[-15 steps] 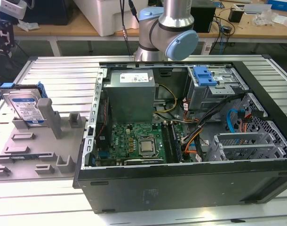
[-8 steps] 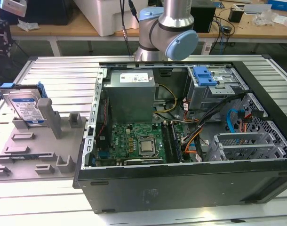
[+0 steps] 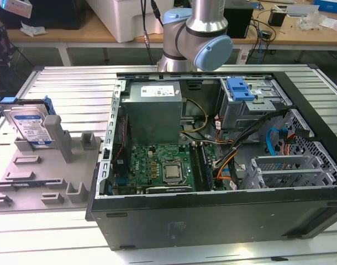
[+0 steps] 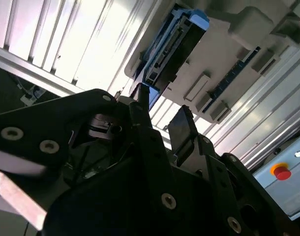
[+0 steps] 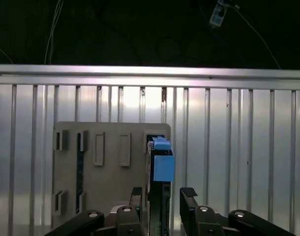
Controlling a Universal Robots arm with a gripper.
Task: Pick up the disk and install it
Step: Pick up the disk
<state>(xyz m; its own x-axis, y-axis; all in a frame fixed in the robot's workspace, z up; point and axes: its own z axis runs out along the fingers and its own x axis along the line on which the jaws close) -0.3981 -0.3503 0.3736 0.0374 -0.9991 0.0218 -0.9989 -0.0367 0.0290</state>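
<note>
The gripper (image 5: 162,192) holds its two black fingers (image 5: 188,195) part open, empty and well apart from the disk (image 5: 162,164). The disk stands on edge in a slot at a corner of the grey fixture plate (image 5: 110,187). Beside that plate, at the exterior view's right, lies the open computer case (image 3: 212,221).

A ribbed silver metal desk (image 3: 63,83) fills the foreground. Behind it runs a long wooden workbench (image 3: 74,34) on white legs, cluttered with cables (image 3: 261,28) and a white box (image 3: 130,19).
</note>
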